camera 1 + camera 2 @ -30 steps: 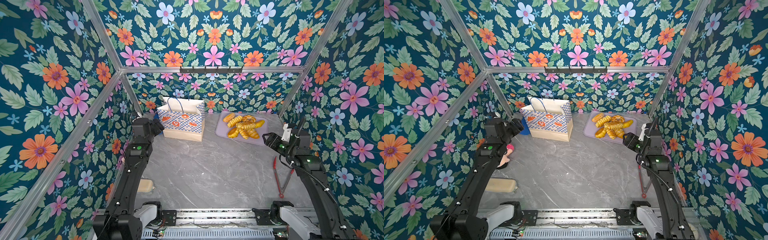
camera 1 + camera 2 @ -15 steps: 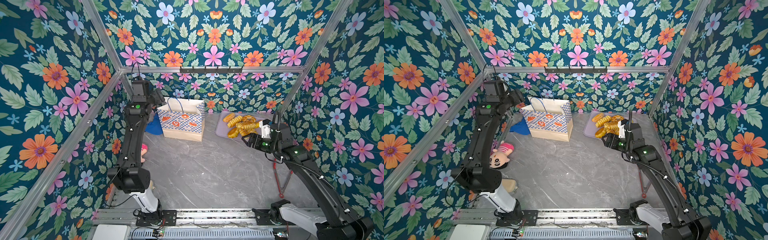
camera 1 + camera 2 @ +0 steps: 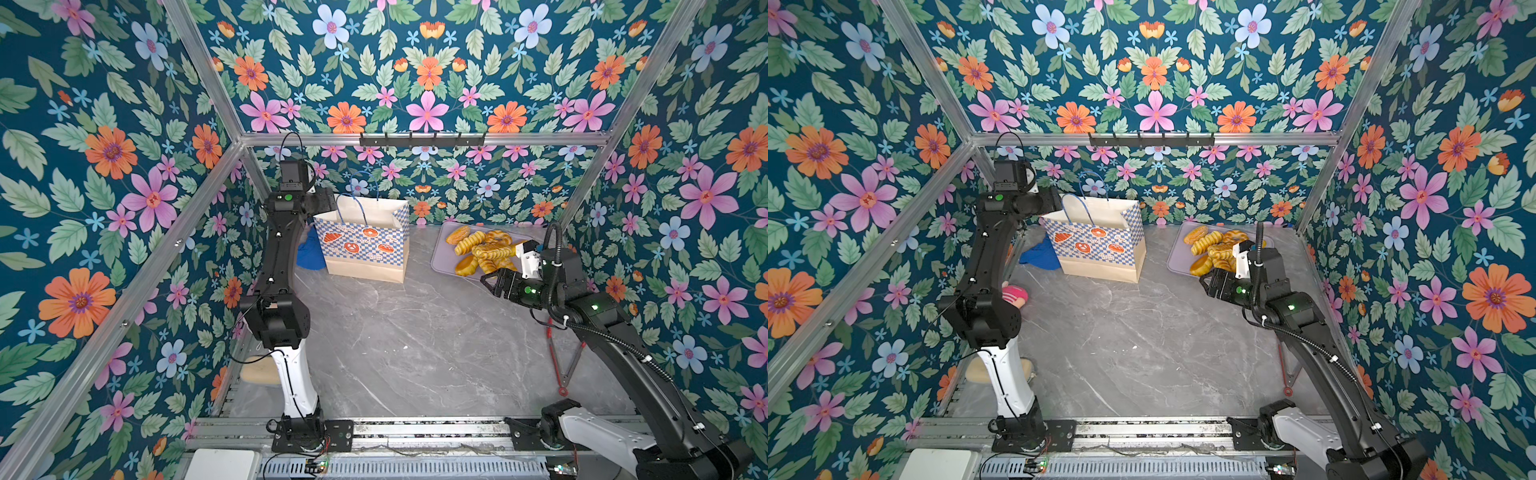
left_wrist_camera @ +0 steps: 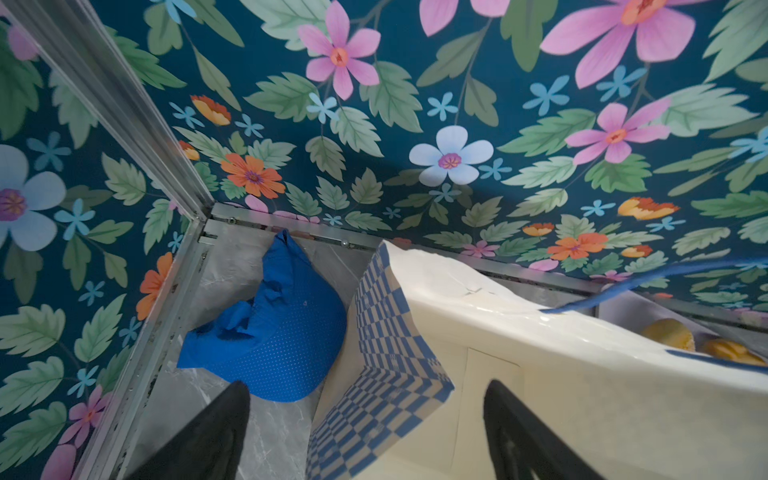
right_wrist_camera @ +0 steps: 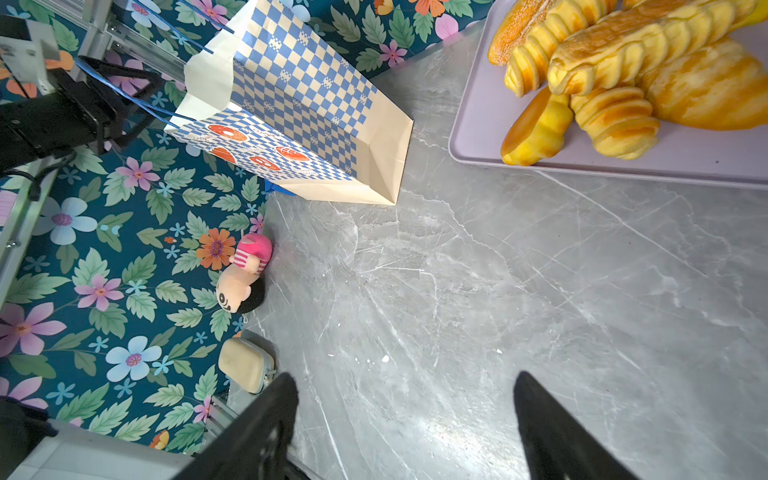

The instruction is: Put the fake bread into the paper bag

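Left arm (image 3: 279, 249) upright; both jaws apart

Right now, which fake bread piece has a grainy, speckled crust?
The oval bun at the back corner of the tray nearest the paper bag; the others look glossy, smooth or ridged.

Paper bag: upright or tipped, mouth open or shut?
Upright, open: the paper bag stands on its flat base, its top edges spread apart, showing the cream inside.
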Controlling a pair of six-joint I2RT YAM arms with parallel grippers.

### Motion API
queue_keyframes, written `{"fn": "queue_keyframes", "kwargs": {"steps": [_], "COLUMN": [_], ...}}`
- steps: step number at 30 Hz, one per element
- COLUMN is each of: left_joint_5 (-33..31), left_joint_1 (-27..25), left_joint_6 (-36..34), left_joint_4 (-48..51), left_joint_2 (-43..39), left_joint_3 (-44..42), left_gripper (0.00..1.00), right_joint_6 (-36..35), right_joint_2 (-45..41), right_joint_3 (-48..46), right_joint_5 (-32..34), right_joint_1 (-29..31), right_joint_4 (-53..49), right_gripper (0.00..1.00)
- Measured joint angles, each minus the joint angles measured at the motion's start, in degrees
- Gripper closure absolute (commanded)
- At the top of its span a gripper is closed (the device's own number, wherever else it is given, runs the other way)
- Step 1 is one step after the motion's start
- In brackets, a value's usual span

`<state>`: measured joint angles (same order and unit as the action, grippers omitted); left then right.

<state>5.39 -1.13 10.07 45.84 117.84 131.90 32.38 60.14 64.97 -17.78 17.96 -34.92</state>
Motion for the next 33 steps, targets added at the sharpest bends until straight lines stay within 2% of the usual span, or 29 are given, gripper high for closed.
{"fn": "queue_keyframes", "kwargs": {"steps": [4,8,16,22,24,33], "left_joint_5": [1.73,1.42,-0.76,-0.74,-0.11,3.85], "left_joint_1": [-0.07,-0.17,-0.35,-0.37,-0.44,-0.83], "left_joint_6": [-1.29,-2.38,-3.1,-2.86,-2.25,6.27], "left_joint_4": [0.0,0.04,0.52,0.39,0.39,-1.77], "left_joint_2": [1.29,1.84,0.48,-4.57,-6.14,-17.31], "left_joint_3": [-1.03,-2.1,-4.24,-8.2,-9.81,-25.49], "left_gripper": [0.14,0.24,0.67,0.94,1.0,1.0], "right_joint_6": [0.37,0.68,1.88,2.32,2.36,3.74], "right_joint_2": [-0.13,-0.2,0.09,0.24,0.35,3.39], "right_joint_3": [-0.24,-0.52,-0.66,-0.96,-0.96,-0.13], "right_joint_5": [0.02,-0.17,-0.46,-0.7,-1.03,-1.7], "right_joint_1": [-0.02,0.0,0.2,0.24,0.24,0.98], "right_joint_4": [-0.17,-0.42,-0.37,0.39,0.5,1.36], "right_gripper": [0.19,0.19,0.22,0.24,0.25,0.28]}}
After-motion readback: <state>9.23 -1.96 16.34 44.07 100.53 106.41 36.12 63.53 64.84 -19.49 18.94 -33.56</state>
